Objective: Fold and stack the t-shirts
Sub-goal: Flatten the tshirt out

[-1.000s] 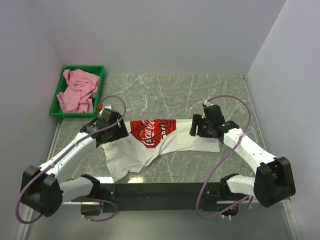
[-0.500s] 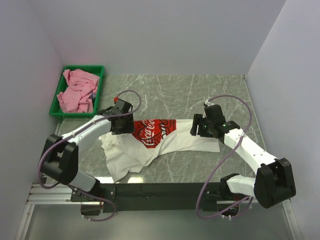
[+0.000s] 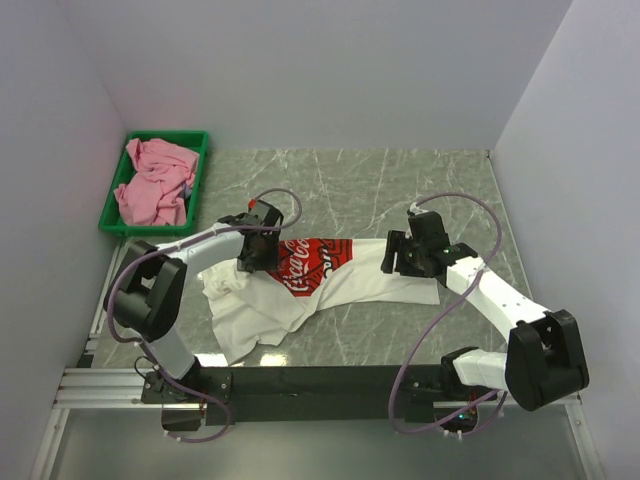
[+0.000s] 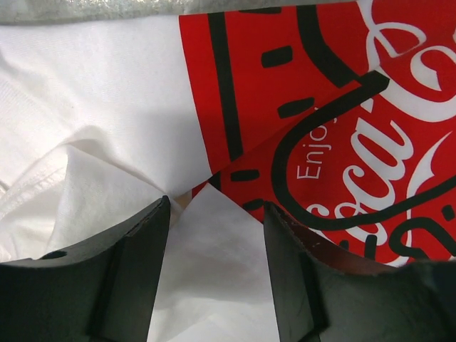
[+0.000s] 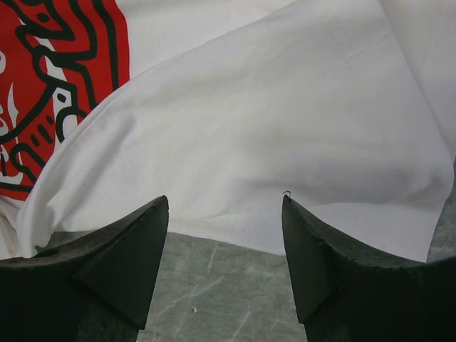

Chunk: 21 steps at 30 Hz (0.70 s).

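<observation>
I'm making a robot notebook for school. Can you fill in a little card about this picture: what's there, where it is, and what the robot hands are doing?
White shirt: lying rumpled on the table, red print facing up
Pink shirt: bunched up in the green tray, far left corner
Left gripper: open, over the left edge of the red print
Right gripper: open, over the shirt's plain white right side
Folding: not done, nothing stacked

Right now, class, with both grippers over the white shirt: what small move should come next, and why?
Probably lower the left gripper and pinch the fold of the white t-shirt lying between its open jaws. The right gripper is also open, over the shirt's edge, so nothing is gripped yet.
</observation>
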Available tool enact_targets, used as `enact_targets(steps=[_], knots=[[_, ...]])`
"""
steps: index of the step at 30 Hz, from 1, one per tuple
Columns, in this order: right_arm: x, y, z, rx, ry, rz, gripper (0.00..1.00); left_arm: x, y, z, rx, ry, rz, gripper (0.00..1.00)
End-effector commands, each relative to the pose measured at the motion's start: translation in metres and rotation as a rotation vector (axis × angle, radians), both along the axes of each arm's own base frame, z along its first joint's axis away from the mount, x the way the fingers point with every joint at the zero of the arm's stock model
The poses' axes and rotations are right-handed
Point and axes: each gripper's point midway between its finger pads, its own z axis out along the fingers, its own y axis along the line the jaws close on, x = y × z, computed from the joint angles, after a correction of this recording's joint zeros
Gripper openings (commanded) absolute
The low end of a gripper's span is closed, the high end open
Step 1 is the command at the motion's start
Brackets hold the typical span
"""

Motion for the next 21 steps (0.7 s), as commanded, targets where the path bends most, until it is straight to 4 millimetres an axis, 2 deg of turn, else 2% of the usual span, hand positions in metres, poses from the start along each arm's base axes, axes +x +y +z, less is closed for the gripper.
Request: enact_targets(steps=[1, 4, 7, 11, 13, 14, 16, 17, 20, 21], knots=[[0.007, 0.000, 0.000, 0.013, -0.028, -0.007, 0.71, 0.004, -0.001, -0.002, 0.011, -0.017, -0.005, 0.60], [0.007, 0.000, 0.000, 0.015, -0.027, -0.008, 0.71, -0.001, -0.002, -0.006, 0.008, -0.010, -0.006, 0.57], [0.007, 0.000, 0.000, 0.018, -0.029, -0.009, 0.71, -0.006, -0.006, -0.009, -0.005, -0.002, -0.008, 0.49], [0.008, -0.001, 0.002, 0.021, -0.035, -0.013, 0.71, -0.010, -0.009, -0.008, -0.013, -0.007, -0.017, 0.20], [0.008, 0.000, 0.004, 0.021, -0.036, -0.013, 0.71, -0.008, -0.009, 0.001, -0.021, -0.031, -0.013, 0.12], [0.008, -0.001, 0.005, 0.022, -0.039, -0.017, 0.71, -0.006, -0.009, 0.006, -0.021, -0.047, -0.011, 0.06], [0.008, -0.002, 0.007, 0.022, -0.044, -0.022, 0.71, 0.000, -0.006, 0.027, -0.023, -0.107, 0.005, 0.01], [0.009, -0.003, 0.010, 0.020, -0.052, -0.032, 0.71, 0.005, -0.006, 0.045, -0.041, -0.156, 0.016, 0.01], [0.012, -0.007, 0.018, 0.017, -0.081, -0.062, 0.71, 0.012, -0.001, 0.075, -0.051, -0.248, 0.046, 0.01], [0.014, -0.010, 0.021, 0.010, -0.091, -0.086, 0.70, 0.012, 0.001, 0.092, -0.074, -0.297, 0.052, 0.01]])
